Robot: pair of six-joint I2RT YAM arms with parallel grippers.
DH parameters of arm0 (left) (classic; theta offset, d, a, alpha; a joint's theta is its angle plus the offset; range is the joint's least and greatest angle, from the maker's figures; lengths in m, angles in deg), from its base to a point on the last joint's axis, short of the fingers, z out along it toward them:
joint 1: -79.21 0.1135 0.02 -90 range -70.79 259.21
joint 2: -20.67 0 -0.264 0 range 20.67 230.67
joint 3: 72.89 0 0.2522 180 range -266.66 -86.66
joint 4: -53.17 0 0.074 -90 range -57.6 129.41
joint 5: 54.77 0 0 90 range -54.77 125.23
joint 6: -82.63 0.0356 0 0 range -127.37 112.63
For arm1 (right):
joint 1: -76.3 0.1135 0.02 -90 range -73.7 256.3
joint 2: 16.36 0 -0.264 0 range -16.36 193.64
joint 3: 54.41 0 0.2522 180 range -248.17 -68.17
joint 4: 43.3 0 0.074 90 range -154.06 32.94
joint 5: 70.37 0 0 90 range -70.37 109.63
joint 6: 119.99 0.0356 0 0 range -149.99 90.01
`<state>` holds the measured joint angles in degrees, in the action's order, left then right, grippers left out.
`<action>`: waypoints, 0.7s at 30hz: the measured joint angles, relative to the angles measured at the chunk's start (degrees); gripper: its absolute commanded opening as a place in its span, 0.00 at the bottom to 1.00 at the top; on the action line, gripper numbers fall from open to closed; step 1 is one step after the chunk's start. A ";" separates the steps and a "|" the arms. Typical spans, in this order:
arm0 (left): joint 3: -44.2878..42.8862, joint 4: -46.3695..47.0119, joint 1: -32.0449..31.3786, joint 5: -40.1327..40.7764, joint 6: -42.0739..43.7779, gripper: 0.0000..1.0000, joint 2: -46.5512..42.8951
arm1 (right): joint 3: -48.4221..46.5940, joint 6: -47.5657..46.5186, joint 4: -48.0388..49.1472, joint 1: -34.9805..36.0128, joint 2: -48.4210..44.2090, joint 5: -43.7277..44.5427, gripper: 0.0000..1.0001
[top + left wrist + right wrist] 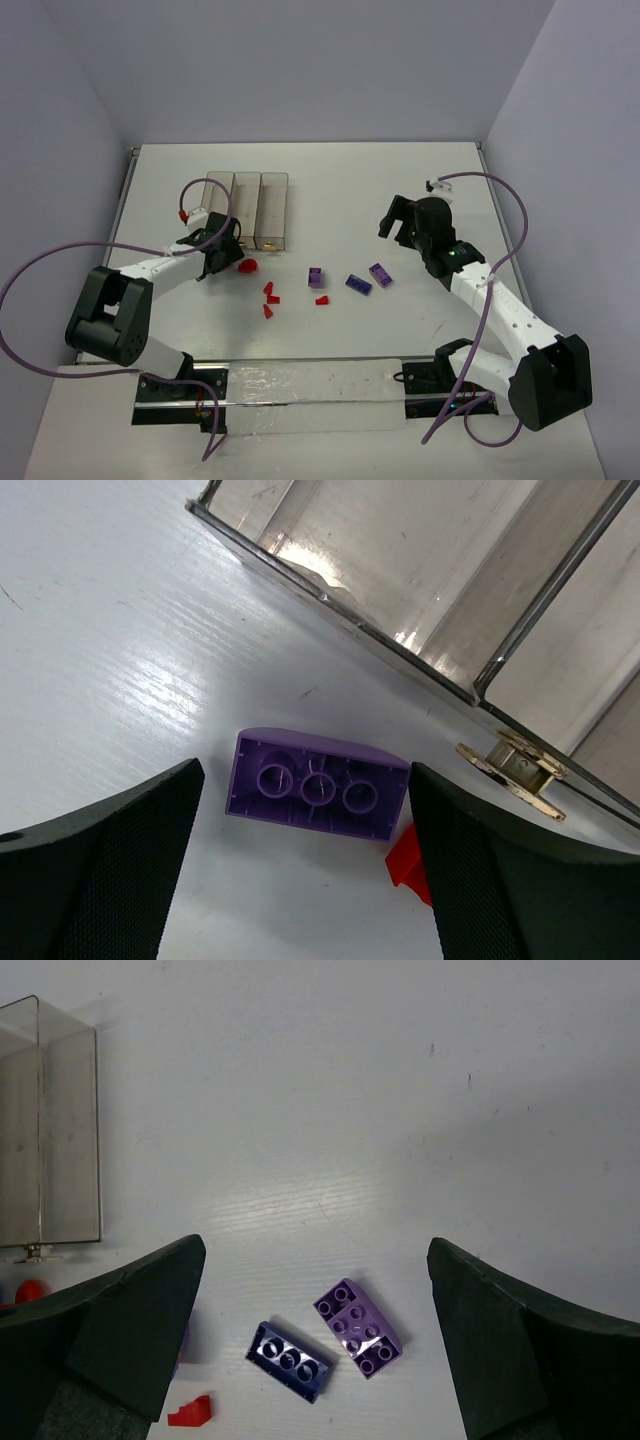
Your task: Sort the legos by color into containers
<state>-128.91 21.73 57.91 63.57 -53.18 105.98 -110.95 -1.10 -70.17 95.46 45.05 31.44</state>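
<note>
Left tool [305,770] is wide open and holds nothing. An upturned purple brick [317,798] lies on the surface [110,660] between its fingers, up against the right one, and a red piece [405,865] sits just beside one finger. Just past the brick I see the containers [420,590]. My right tool [315,1245] hangs wide open and empty over a dark purple brick [289,1360] and a pale purple brick [358,1327], which lie side by side.

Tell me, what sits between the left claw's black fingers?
A purple brick, hollow underside showing, lies between the left gripper's open fingers, as its wrist view shows.
</note>
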 measured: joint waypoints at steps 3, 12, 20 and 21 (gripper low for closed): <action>0.00 0.01 0.00 -0.07 -0.26 0.86 0.01 | 0.00 0.01 0.00 0.00 0.00 0.00 1.00; 0.02 1.07 0.09 -1.52 -0.47 0.84 0.01 | 0.00 -0.01 -0.02 0.00 0.00 0.01 1.00; 0.02 1.64 0.09 -2.23 -0.37 0.73 1.42 | 0.00 -0.02 -0.02 0.00 -0.22 0.06 1.00; 0.02 1.64 0.09 -2.23 -0.36 0.71 1.47 | 0.02 -0.02 -0.02 0.00 -0.22 0.09 1.00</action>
<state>-128.89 23.37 58.00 61.34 -53.54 107.45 -110.93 -1.13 -70.19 95.46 44.83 31.53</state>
